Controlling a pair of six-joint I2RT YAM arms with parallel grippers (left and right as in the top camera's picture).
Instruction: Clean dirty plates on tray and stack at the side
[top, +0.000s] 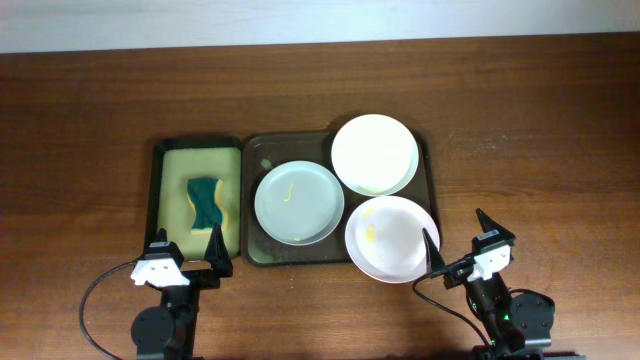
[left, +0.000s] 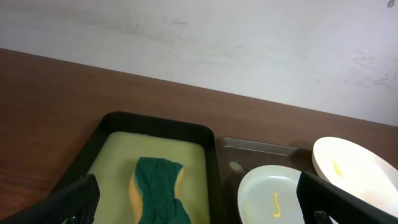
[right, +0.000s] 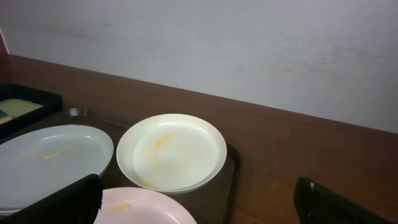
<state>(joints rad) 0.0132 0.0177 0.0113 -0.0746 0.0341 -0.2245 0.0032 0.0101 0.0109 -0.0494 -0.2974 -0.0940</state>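
Three plates lie on the dark tray (top: 260, 252), each with small yellow smears. The pale grey-blue plate (top: 299, 203) is at the tray's left, one white plate (top: 375, 154) at the back right, and the other white plate (top: 392, 238) at the front right, hanging over the tray's edge. My left gripper (top: 188, 238) is open at the near end of the small sponge tray, holding nothing. My right gripper (top: 455, 228) is open just right of the front white plate, also holding nothing. The right wrist view shows the back white plate (right: 171, 151) ahead and the front one (right: 143, 208) by the left finger (right: 62, 202).
A narrow black tray (top: 158, 190) with yellow-green lining holds a green and yellow sponge (top: 204, 202) left of the plate tray. In the left wrist view the sponge (left: 158, 190) lies between my fingers' line of sight. Bare wooden table surrounds both trays.
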